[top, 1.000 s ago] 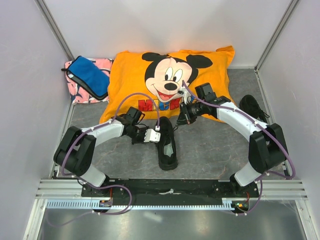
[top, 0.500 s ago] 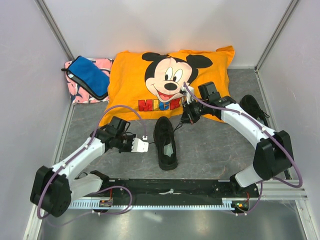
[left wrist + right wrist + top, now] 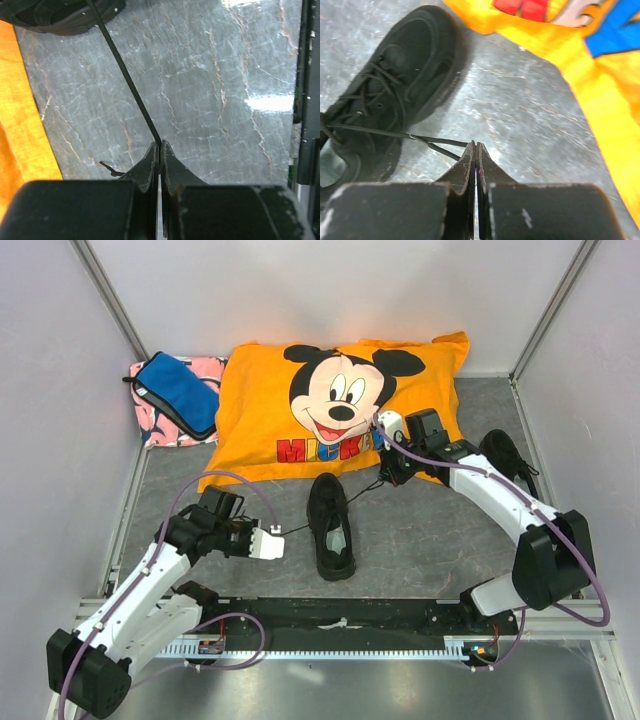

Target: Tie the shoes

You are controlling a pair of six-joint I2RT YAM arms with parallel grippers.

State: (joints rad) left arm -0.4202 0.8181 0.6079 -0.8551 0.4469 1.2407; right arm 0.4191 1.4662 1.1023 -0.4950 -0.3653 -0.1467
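Observation:
A black shoe (image 3: 331, 525) lies on the grey table in the middle, toe toward the pillow; it also shows in the right wrist view (image 3: 385, 95) and at the top of the left wrist view (image 3: 55, 15). My left gripper (image 3: 276, 537) is shut on a lace (image 3: 127, 82), stretched taut left of the shoe. My right gripper (image 3: 384, 478) is shut on a doubled lace (image 3: 435, 144), stretched taut to the shoe's upper right. The second black shoe (image 3: 506, 462) lies at the far right, partly behind the right arm.
An orange Mickey Mouse pillow (image 3: 340, 400) lies at the back. A blue pouch (image 3: 178, 392) rests on a pink cloth (image 3: 160, 425) at the back left. White walls close in both sides. A black rail (image 3: 330, 615) runs along the near edge.
My left gripper has pulled left and away from the shoe, drawing its lace out taut. My right gripper has moved a little right toward the pillow with its lace.

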